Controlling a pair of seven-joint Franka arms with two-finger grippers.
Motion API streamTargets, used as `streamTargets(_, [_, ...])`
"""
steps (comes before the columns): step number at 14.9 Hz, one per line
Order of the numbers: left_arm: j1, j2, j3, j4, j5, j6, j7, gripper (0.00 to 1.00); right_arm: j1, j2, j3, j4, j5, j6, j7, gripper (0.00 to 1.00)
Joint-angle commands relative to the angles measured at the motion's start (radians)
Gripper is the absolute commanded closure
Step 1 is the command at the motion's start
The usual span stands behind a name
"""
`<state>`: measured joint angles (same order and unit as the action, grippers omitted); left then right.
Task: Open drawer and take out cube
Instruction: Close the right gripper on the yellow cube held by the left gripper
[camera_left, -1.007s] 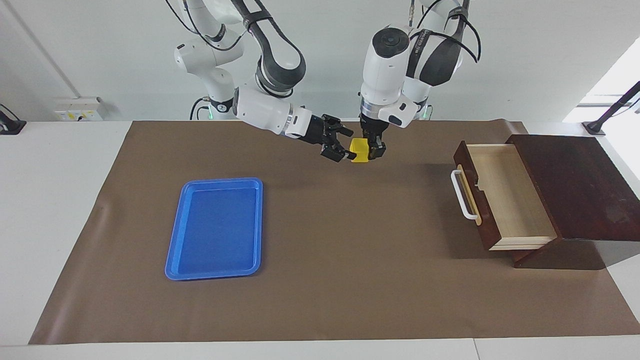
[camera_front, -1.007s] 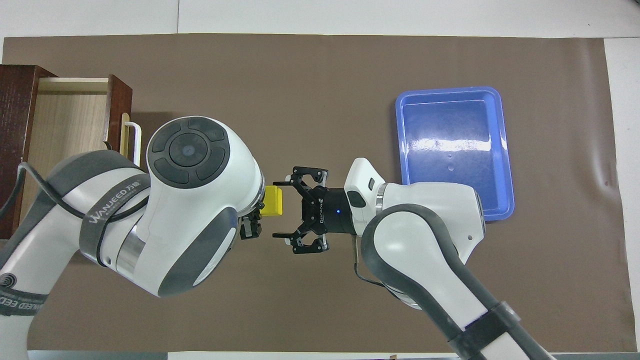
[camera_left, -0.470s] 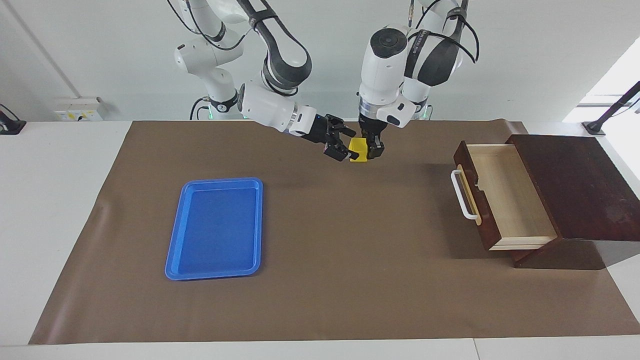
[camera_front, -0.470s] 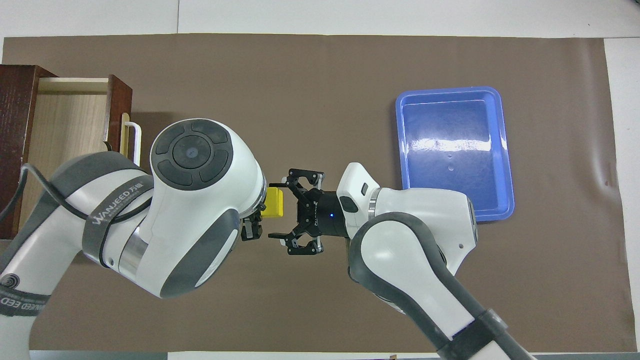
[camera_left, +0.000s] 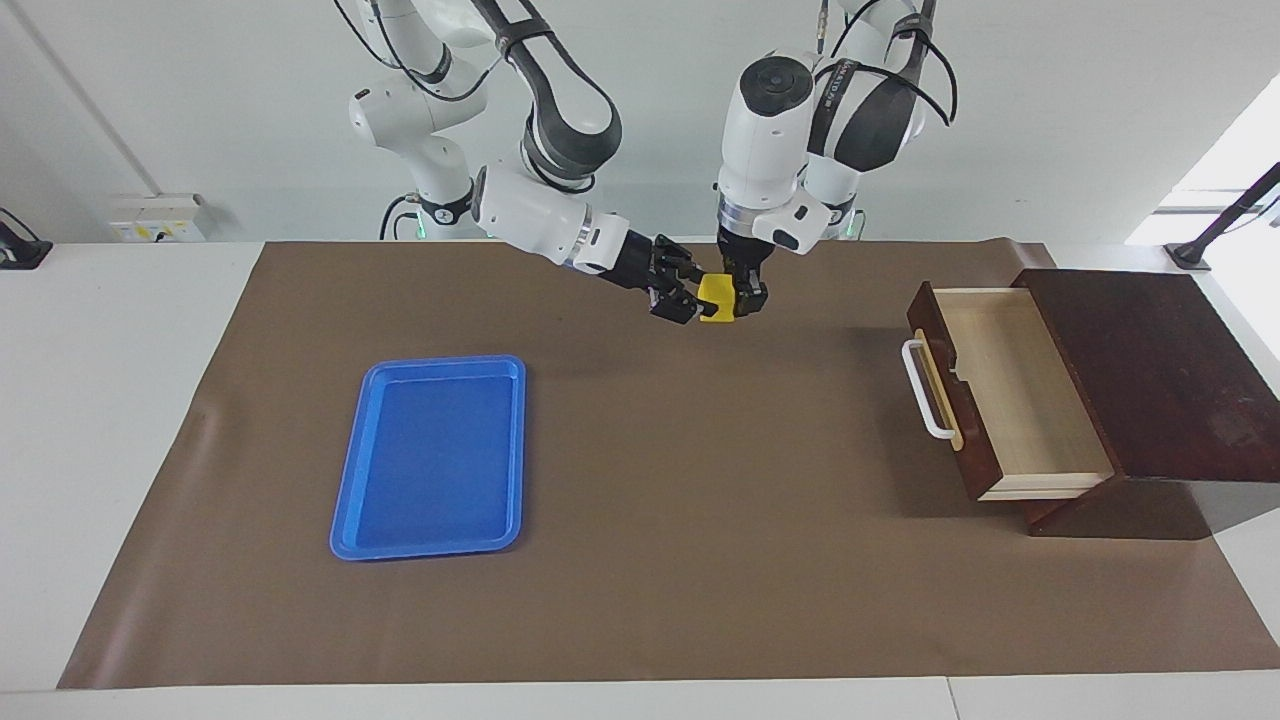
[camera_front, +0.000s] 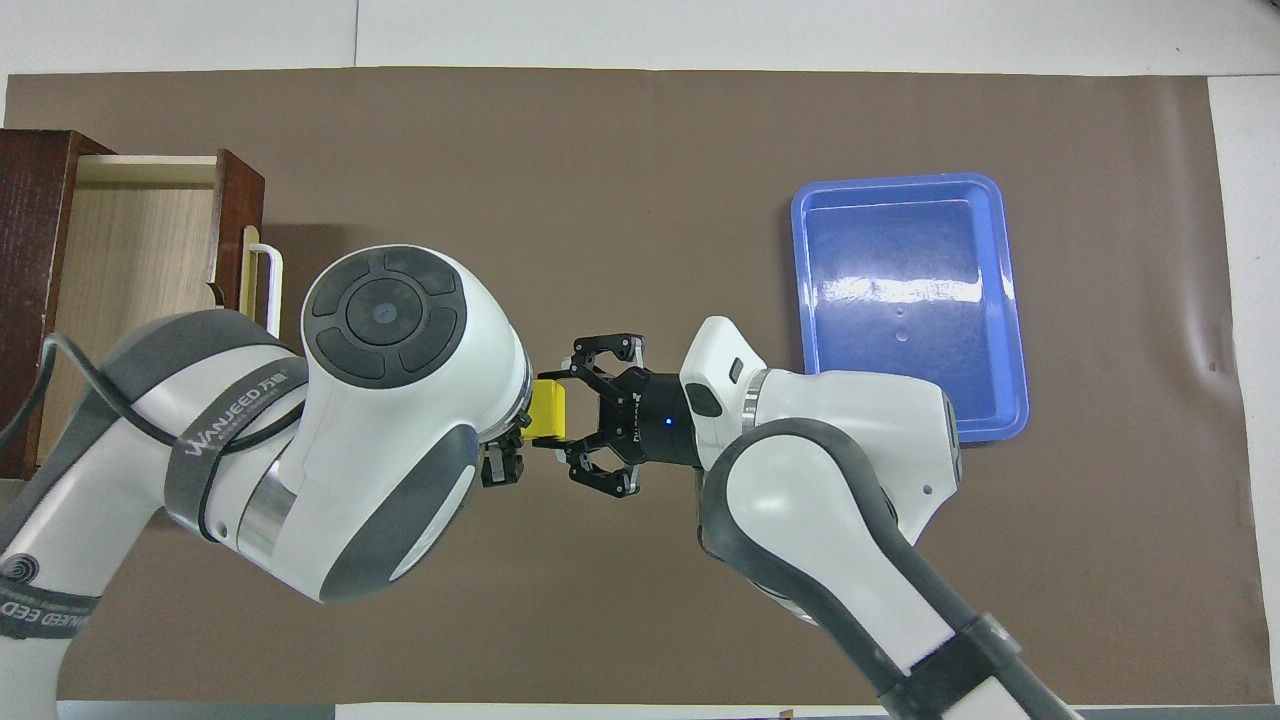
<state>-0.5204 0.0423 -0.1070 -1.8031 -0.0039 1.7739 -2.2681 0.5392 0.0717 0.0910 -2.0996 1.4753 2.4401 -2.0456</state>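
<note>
I am handing over mid-air: left gripper (camera_left: 741, 297) clenching the cube (camera_left: 716, 297), right gripper (camera_left: 683, 290) closing around it, its grip unconfirmed; next, left lets go.

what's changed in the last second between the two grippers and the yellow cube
The right gripper has moved in on the cube and narrowed its fingers around it, from wide open a second ago. The left gripper still holds the cube above the mat. The drawer stays open and the blue tray has not moved.
</note>
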Motion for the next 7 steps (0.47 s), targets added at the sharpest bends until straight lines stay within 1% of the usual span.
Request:
streamTargets(1, [-0.015, -0.021, 0.015, -0.015, -0.016, 0.025, 0.002, 1.00, 0.010, 0.016, 0.007, 0.029, -0.004, -0.004, -0.028, 1.00])
streamTargets(2, [-0.013, -0.021, 0.015, -0.015, -0.016, 0.028, 0.004, 0.89, 0.011, 0.019, 0.007, 0.035, -0.004, -0.001, -0.027, 1.00])
streamTargets(3, [-0.012, -0.021, 0.015, -0.013, -0.016, 0.030, 0.006, 0.57, 0.011, 0.019, 0.007, 0.039, -0.004, 0.003, -0.027, 1.00])
streamTargets(4, [-0.007, -0.019, 0.017, -0.010, -0.016, 0.030, 0.009, 0.11, 0.010, 0.019, 0.007, 0.036, -0.004, 0.002, -0.027, 1.00])
streamTargets(5, [0.000, -0.019, 0.018, -0.007, -0.015, 0.030, 0.009, 0.00, 0.010, 0.019, 0.007, 0.039, -0.004, 0.000, -0.027, 1.00])
streamTargets(7, [0.026, -0.021, 0.021, -0.005, -0.010, 0.027, 0.013, 0.00, 0.010, 0.020, 0.007, 0.041, -0.004, 0.000, -0.024, 1.00])
